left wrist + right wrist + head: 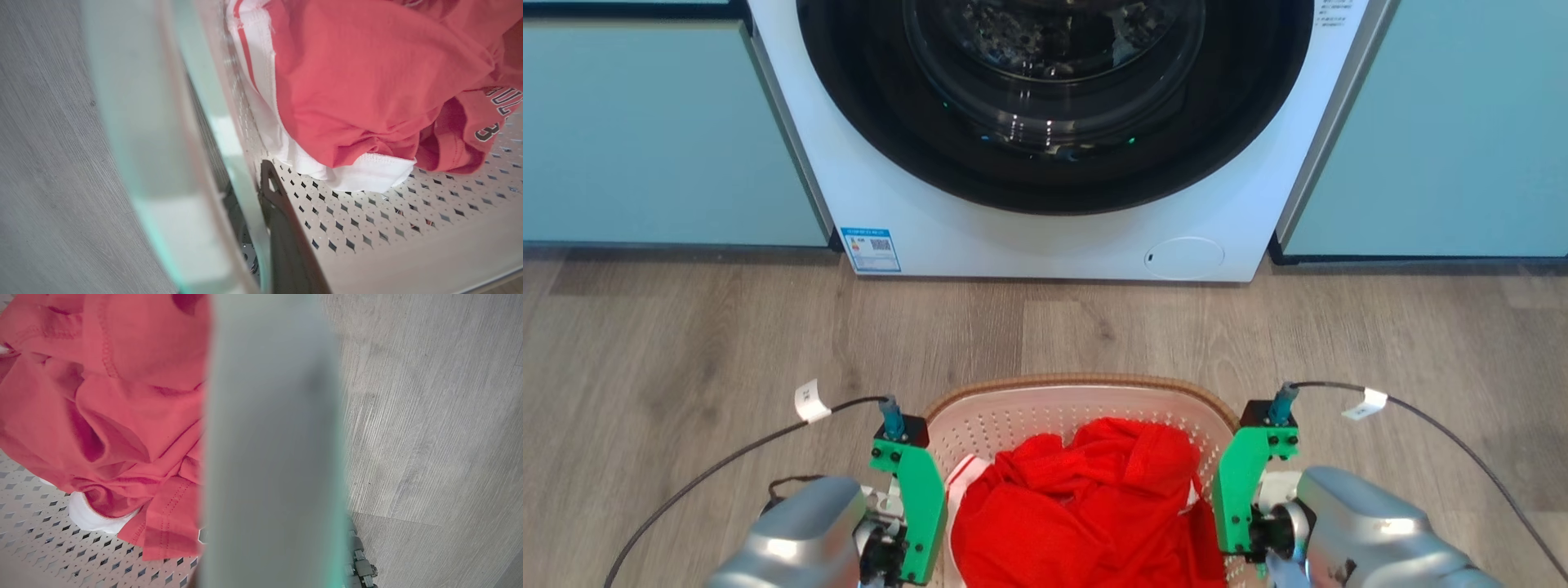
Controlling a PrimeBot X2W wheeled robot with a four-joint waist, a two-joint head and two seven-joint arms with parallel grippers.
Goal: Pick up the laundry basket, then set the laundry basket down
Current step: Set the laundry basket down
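Observation:
The laundry basket (1086,382), white and perforated with a brown woven rim, sits low in the head view with a red garment (1094,498) heaped inside. My left gripper (913,531) is at its left side and my right gripper (1241,523) at its right side, both pointing down under green mounts. In the left wrist view a dark finger (286,237) lies inside the perforated wall (388,228), the blurred rim running between the jaws. A blurred pale band (273,449) of my gripper's green mount crosses the right wrist view, red cloth (114,396) on one side. Whether the basket is off the floor I cannot tell.
A white front-loading washing machine (1045,163) with a closed dark round door stands straight ahead, between teal cabinet fronts (645,131). Wood-look floor (727,343) stretches between the machine and the basket. Black cables (727,457) loop out from both wrists.

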